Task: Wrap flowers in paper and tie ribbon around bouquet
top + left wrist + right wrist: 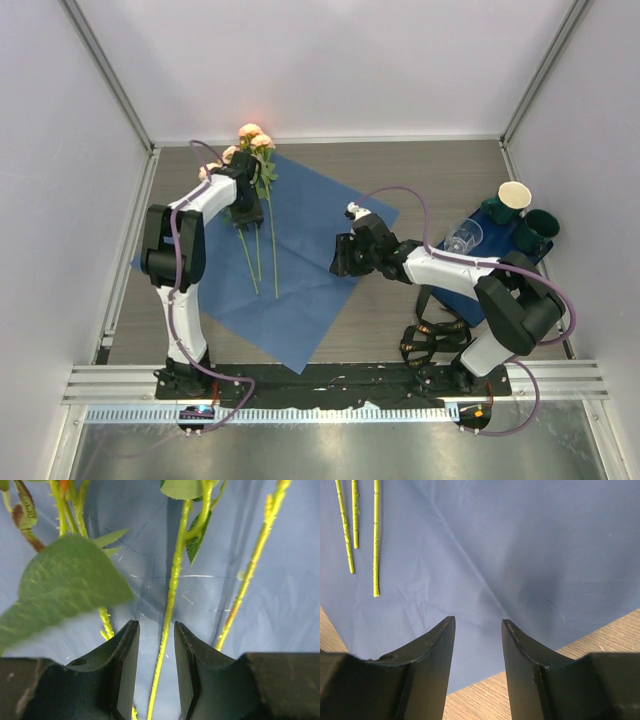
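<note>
The roses (252, 138) lie on flat blue paper (320, 230), nothing wrapped or tied yet; the left gripper (156, 628) sits loosely open around one stem (172, 580), the right gripper (478, 622) open and empty.

My left pincer (156, 626) and my right pincer (478, 620) are both black. The paper (330, 240) is plain blue with no pattern. The flowers (252, 138) are pale pink and peach. They have bright yellow-green stems and darker green leaves. The table (420, 170) is grey-brown with thin wood stripes. The cups (543, 225) are dark green, and one is cream inside.
</note>
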You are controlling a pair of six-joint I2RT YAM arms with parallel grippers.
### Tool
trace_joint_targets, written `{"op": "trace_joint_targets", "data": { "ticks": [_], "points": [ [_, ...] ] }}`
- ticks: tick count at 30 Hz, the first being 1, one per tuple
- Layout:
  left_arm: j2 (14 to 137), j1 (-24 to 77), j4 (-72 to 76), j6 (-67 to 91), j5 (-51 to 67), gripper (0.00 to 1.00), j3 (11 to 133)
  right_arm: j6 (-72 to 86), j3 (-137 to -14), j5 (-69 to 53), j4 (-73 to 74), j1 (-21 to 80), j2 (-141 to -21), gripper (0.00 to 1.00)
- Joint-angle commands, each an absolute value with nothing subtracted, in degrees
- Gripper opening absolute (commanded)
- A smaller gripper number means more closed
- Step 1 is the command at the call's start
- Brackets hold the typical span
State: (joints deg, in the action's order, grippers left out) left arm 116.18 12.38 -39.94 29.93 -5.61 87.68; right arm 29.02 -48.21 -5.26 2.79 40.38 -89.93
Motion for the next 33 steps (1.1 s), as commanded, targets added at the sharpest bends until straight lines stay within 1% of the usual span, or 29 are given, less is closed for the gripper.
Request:
{"op": "trace_joint_targets", "data": {
  "ticks": [1,3,6,7,10,15,19,26,27,29,30,32,33],
  "points": [
    [118.12,13.09,-43.42,28.39,-7.56,0.38,91.40,28.92,-48.16,-5.89,0.35,40.43,-87.98,0.48],
    [118.56,13.79,-43.77,28.39,-7.82,0.36,91.93,29.09,-48.08,-5.98,0.26,40.43,-88.24,0.48],
    [119.35,14.41,-44.29,28.48,-8.44,0.29,92.11,29.27,-48.25,-6.42,0.26,40.43,-88.77,0.48],
    [119.53,14.59,-44.56,28.65,-8.70,0.22,92.11,29.53,-48.25,-6.59,-1.30,40.34,-88.86,0.48],
    [118.13,14.94,-44.65,29.79,-9.05,0.12,90.89,29.71,-48.17,-6.94,-1.58,40.43,-88.86,0.48],
    [115.32,15.47,-44.47,32.25,-8.00,0.03,89.04,29.79,-48.25,-7.29,-1.93,40.43,-89.38,0.48],
    [113.21,16.00,-43.86,33.31,-8.26,0.01,86.58,30.23,-47.99,-7.73,-2.55,40.43,-89.39,0.47],
    [111.45,17.14,-42.98,34.45,-7.74,0.00,83.68,29.10,-48.16,-8.52,-2.55,41.22,-90.17,0.47],
    [111.36,17.14,-42.63,34.54,-7.21,0.01,82.98,27.53,-48.51,-8.26,-1.42,41.48,-90.35,0.48],
    [111.53,17.14,-42.28,34.63,-6.86,0.08,82.71,25.41,-49.92,-7.30,-0.35,42.27,-90.70,0.47],
    [111.53,17.14,-42.28,34.54,-6.68,0.16,82.79,23.31,-50.53,-6.77,2.43,43.32,-90.79,0.47],
    [110.83,17.23,-42.27,34.45,-6.50,0.28,82.79,20.76,-51.76,-5.28,3.95,44.56,-89.83,0.48],
    [110.31,17.14,-42.36,34.19,-6.24,0.39,82.62,19.26,-51.94,-5.19,5.26,46.39,-89.30,0.49]
  ]
}}
